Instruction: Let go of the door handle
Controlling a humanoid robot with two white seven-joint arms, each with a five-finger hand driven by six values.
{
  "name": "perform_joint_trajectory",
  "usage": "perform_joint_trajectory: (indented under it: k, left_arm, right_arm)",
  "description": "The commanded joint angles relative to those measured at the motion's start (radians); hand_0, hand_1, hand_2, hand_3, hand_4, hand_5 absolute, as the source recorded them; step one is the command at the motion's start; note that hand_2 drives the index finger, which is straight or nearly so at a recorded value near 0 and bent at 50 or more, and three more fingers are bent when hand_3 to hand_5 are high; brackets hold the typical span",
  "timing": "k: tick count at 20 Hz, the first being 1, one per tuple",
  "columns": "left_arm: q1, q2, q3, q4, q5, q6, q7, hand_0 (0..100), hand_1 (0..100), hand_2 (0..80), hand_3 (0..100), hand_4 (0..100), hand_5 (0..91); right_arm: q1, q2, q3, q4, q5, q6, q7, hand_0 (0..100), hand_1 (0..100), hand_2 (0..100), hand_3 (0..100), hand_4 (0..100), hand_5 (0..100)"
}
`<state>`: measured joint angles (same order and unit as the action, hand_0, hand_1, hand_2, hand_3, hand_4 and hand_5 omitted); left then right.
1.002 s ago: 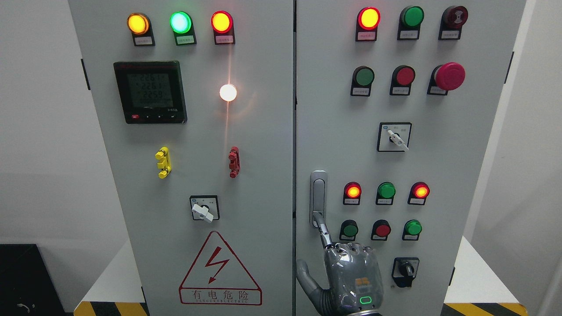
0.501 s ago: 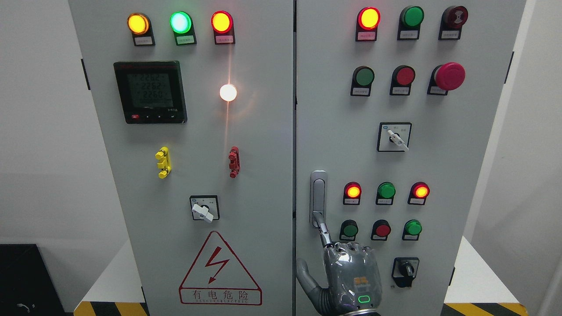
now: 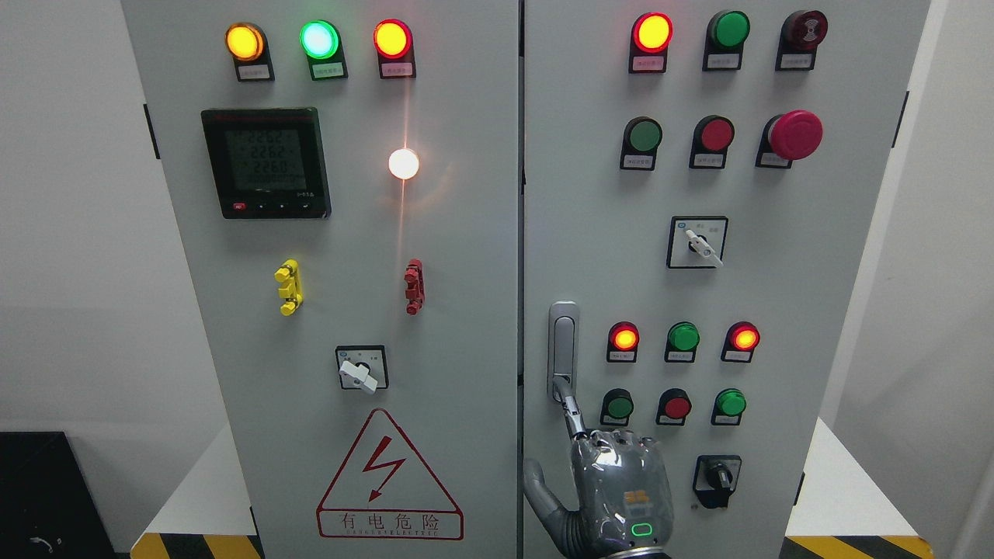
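We are hooking one finger (image 3: pixel 572 410) of our right hand (image 3: pixel 619 493) onto the bottom of the door handle (image 3: pixel 563 341), other fingers curled.

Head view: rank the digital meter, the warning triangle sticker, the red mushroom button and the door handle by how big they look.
1. Warning triangle sticker
2. Digital meter
3. Door handle
4. Red mushroom button
The last two look close; the robot hand hides the handle's lower tip.

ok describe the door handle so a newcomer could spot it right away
Look at the right door of the grey cabinet, along its left edge beside the centre seam. The door handle is a tall, narrow silver bar left of the lower indicator lights; unlike those round coloured lights, it is plain metal, with a robot finger at its bottom.
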<state>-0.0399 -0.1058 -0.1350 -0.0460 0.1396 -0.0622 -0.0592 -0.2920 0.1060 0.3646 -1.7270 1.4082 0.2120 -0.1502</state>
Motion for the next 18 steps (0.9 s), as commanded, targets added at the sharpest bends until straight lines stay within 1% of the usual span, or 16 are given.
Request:
perform_joint_trajectory:
  k: [1,10,12,18]
  left_arm:
    - [0.0,0.0,0.0,0.0,0.0,-0.001,-0.001,12,56,0.0,0,0,0.0]
    - [0.0,0.0,0.0,0.0,0.0,-0.001,-0.001,12,56,0.0,0,0,0.0]
    - [0.0,0.0,0.0,0.0,0.0,-0.001,-0.001,12,56,0.0,0,0,0.0]
    - [0.0,0.0,0.0,0.0,0.0,-0.001,-0.001,12,56,0.0,0,0,0.0]
  right_arm:
    - [-0.001,0.001,-0.004,0.007,0.0,0.0,0.001,49,33,1,100,100,100]
    - [-0.001,0.001,-0.006,0.007,0.0,0.0,0.003,49,33,2,100,100,100]
    - [0.001,0.001,-0.006,0.007,0.0,0.001,0.026,49,33,2,100,100,100]
    - [0.002,0.001,-0.006,0.007,0.0,0.001,0.027,49,33,2,100,100,100]
